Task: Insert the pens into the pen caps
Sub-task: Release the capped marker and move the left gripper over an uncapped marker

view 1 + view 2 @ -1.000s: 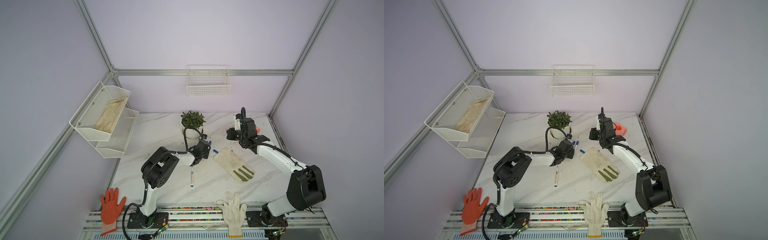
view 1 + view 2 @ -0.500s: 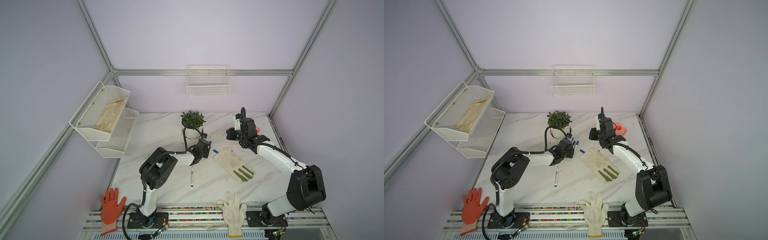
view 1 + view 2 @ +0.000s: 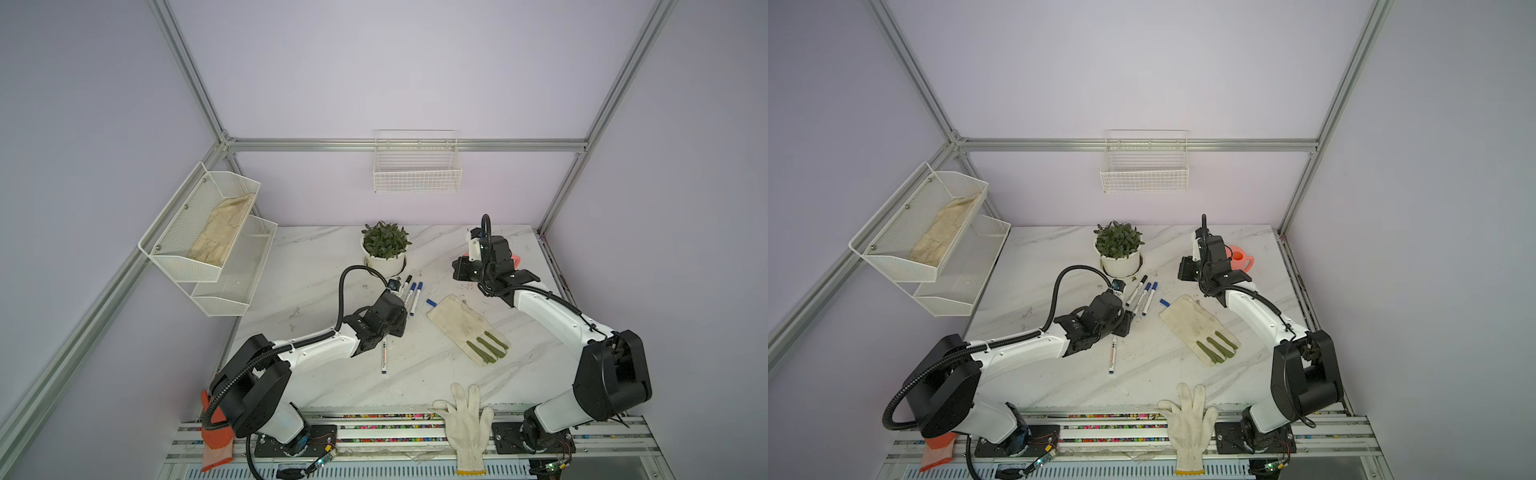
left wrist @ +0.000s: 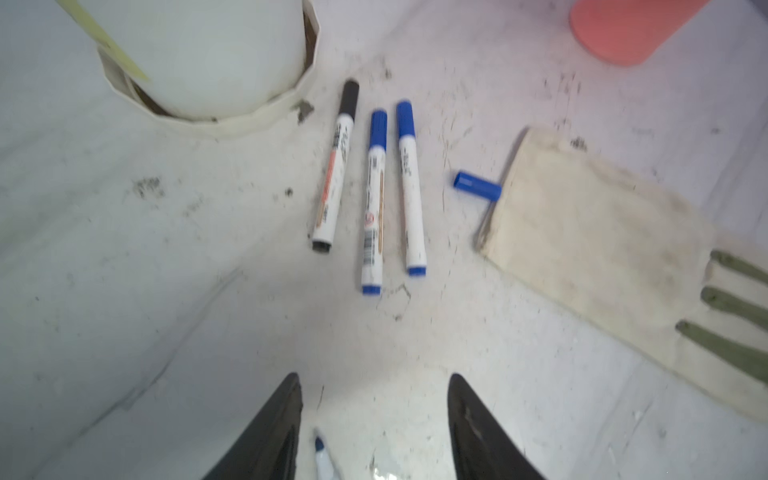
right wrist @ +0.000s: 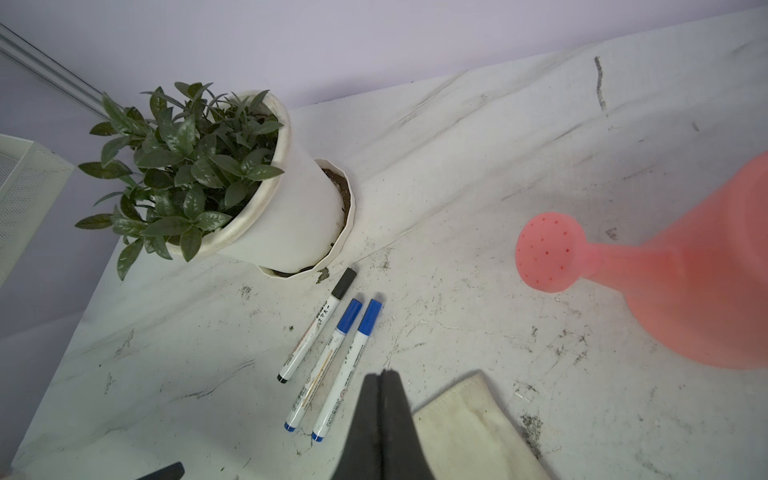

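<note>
White marbled desk (image 3: 316, 266) carries everything in both top views. Three capped pens (image 3: 411, 295) lie side by side just in front of the plant pot (image 3: 384, 264), which looks like a place for the finished ones. The uncapped pen (image 3: 384, 357) lies alone nearer the front, with its far end hidden under the left arm (image 3: 316, 353). The loose blue cap (image 3: 431, 302) touches the cuff of a dirty glove (image 3: 465, 328), apart from that pen. Probably only this one pairing is left to do. Bare desk surrounds the uncapped pen, and the front edge is not close.

From the left wrist view, the left gripper (image 4: 376, 382) has its jaws apart and holds nothing. The blue tip of the uncapped pen lies on the desk between them, so the gripper seems placed to take this pen. The cap leans on the glove edge, which may hinder a grasp from that side; its other end is free.

From the right wrist view, the right gripper (image 5: 381, 374) is pressed closed and empty, near the glove cuff and the capped pens. The pink watering can (image 5: 685, 291) stands well aside. The loose cap is not visible here.
</note>
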{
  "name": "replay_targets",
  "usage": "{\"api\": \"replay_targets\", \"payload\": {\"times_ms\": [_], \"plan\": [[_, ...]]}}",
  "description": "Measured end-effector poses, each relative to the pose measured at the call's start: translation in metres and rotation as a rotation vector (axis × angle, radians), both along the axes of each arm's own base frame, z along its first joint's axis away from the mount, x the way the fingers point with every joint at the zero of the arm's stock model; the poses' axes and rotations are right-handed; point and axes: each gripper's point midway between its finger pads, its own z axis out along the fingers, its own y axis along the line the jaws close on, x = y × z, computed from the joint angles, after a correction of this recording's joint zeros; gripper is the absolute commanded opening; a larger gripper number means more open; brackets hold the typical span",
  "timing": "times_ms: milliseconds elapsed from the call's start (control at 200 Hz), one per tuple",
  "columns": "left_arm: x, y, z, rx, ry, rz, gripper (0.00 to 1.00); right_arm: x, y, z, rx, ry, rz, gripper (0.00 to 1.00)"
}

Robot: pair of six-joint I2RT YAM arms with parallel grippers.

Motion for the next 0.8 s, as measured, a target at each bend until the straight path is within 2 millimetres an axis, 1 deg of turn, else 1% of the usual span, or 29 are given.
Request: {"api": "replay_targets", "payload": {"times_ms": [60,150,260,380,495,685,800], "plan": [[-0.012,0.006,-0.015,0.029,0.059,-0.01,0.6,0.0,0.001,-0.002,0.001,0.005,0.001,0.0],[-0.026,0.016,-0.03,0.059,0.124,-0.01,0.61,0.001,0.001,-0.004,0.002,0.015,0.001,0.0],[-0.039,0.022,-0.042,0.077,0.187,-0.009,0.6,0.001,0.002,-0.004,0.001,0.019,0.004,0.0],[-0.05,0.021,-0.054,0.081,0.252,-0.015,0.59,0.003,0.003,-0.002,0.002,0.021,0.007,0.0],[-0.064,0.027,-0.068,0.116,0.325,-0.001,0.56,0.005,0.004,0.0,0.004,0.017,0.007,0.0],[-0.071,0.034,-0.07,0.126,0.361,0.038,0.37,0.005,0.004,0.001,0.006,0.018,0.01,0.0],[-0.072,0.038,-0.071,0.136,0.37,0.059,0.22,0.005,0.005,0.001,0.007,0.018,0.011,0.0]]}}
